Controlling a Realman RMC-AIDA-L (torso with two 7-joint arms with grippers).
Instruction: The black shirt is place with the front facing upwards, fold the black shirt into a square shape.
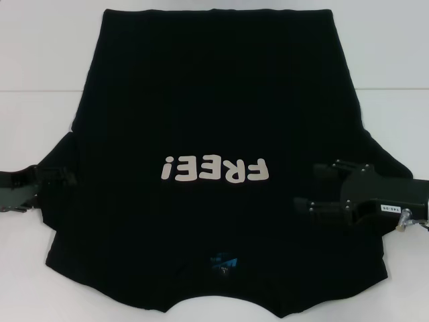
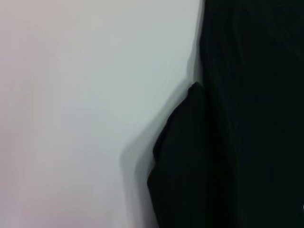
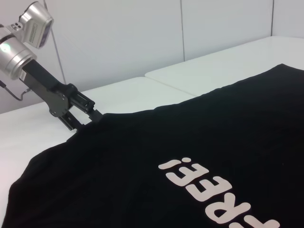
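Between both end effectors, black shirt.

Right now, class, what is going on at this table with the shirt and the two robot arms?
A black shirt lies spread flat and face up on a white table, its "FREE!" lettering showing, with no fold made yet. The left gripper is at the shirt's left sleeve edge, its fingers at the cloth. The right gripper reaches in over the right sleeve area with its fingers apart. It looks like both arms are setting up for a first fold.
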